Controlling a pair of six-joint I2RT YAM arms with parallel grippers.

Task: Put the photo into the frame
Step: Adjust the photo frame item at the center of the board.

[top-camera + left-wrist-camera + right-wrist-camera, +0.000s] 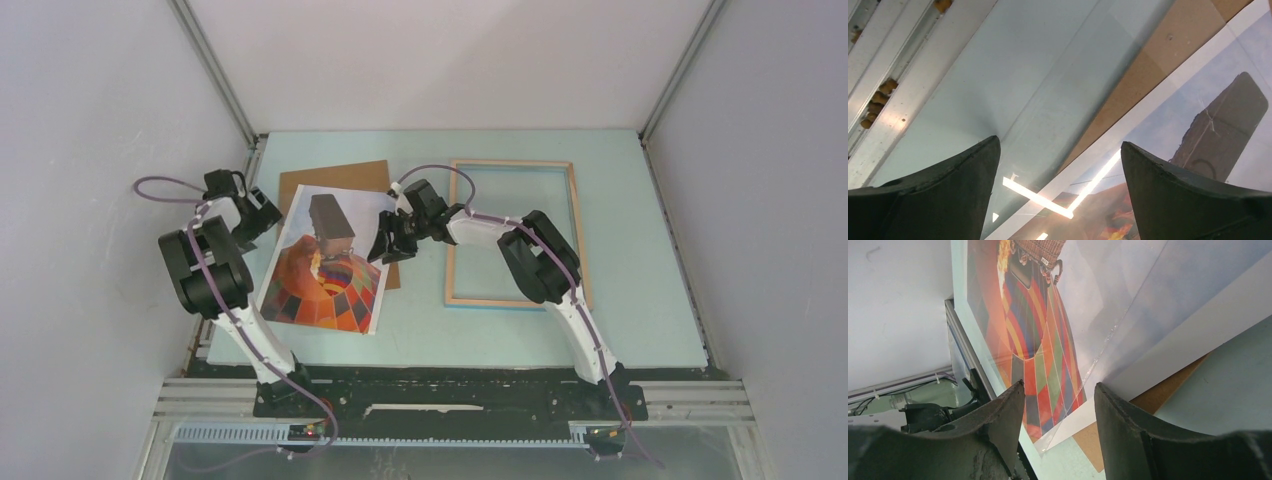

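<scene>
The photo (325, 270) of a checkered hot-air balloon lies at the left of the table, partly on a brown backing board (335, 177). A clear sheet covers it, with one corner showing in the right wrist view (1048, 444). The frame (512, 163), light wood, lies flat at the right and holds nothing. My left gripper (264, 217) is open at the photo's left edge, over the photo's white border (1128, 125). My right gripper (386, 241) is open at the photo's right edge, with the photo (1048, 330) just beyond its fingertips (1015, 395).
The teal mat (640, 300) ends at metal rails on the left (893, 100) and at the near side. Grey walls close in the left, the right and the back. The backing board also shows under the photo in both wrist views (1158, 55) (1143, 402).
</scene>
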